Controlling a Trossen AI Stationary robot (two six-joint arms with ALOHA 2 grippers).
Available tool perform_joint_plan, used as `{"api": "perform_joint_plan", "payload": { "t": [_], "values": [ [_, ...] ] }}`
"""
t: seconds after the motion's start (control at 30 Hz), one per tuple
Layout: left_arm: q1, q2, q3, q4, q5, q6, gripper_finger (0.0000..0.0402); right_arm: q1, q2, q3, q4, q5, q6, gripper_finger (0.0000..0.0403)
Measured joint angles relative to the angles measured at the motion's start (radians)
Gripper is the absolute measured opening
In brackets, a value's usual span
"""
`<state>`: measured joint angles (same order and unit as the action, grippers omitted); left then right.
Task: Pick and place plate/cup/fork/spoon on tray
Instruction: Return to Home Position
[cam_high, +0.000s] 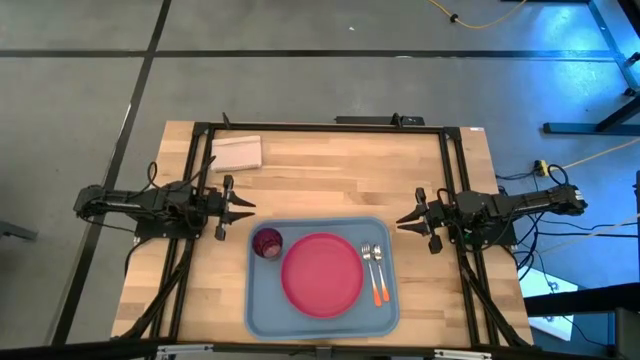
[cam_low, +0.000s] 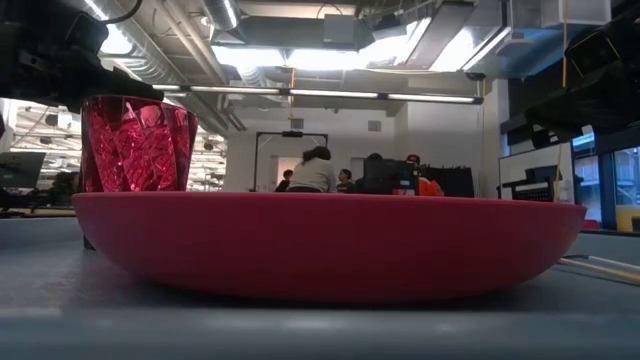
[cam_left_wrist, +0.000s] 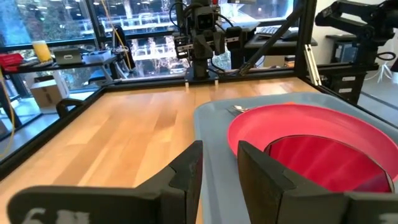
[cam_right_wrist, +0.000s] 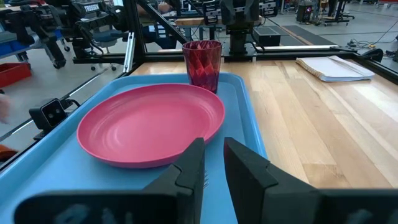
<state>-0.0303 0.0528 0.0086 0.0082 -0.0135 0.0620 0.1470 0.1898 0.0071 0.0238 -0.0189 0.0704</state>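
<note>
The blue-grey tray (cam_high: 262, 310) lies at the table's near middle. On it rest the flat pink-red plate (cam_high: 322, 273), the small dark red cup (cam_high: 267, 243) upright at the tray's far left corner, and the fork (cam_high: 367, 252) and spoon (cam_high: 379, 258) side by side right of the plate, orange handles toward the near edge. The plate (cam_right_wrist: 152, 124) and cup (cam_right_wrist: 202, 62) also show in the right wrist view. My left gripper (cam_high: 250, 207) is open and empty, left of the tray's far left corner. My right gripper (cam_high: 400, 222) is part open and empty, right of the tray's far right corner.
A pale folded rectangle (cam_high: 237, 152) lies at the table's far left. Black frame rails (cam_high: 320, 128) run along the far edge and both sides. Bare wood lies between the tray and the far rail. People sit in the room behind (cam_low: 315, 170).
</note>
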Motion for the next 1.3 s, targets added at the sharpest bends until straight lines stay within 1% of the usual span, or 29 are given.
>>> {"api": "perform_joint_plan", "payload": {
  "t": [0.7,0.9,1.1,1.3],
  "values": [
    [0.000,0.000,0.000,0.000,-0.003,0.000,0.0094,0.000,-0.004,0.000,0.011,0.000,0.000,0.0065],
    [0.000,0.000,0.000,0.000,-0.003,0.000,0.0094,-0.032,-0.079,0.001,0.003,0.000,0.000,0.0065],
    [0.000,0.000,0.000,0.000,-0.003,0.000,0.0094,-0.080,-0.187,0.001,-0.001,0.000,0.000,0.0065],
    [0.000,0.000,0.000,0.001,-0.003,0.000,0.0094,-0.112,-0.189,0.001,-0.001,0.001,0.000,0.0065]
  ]
}}
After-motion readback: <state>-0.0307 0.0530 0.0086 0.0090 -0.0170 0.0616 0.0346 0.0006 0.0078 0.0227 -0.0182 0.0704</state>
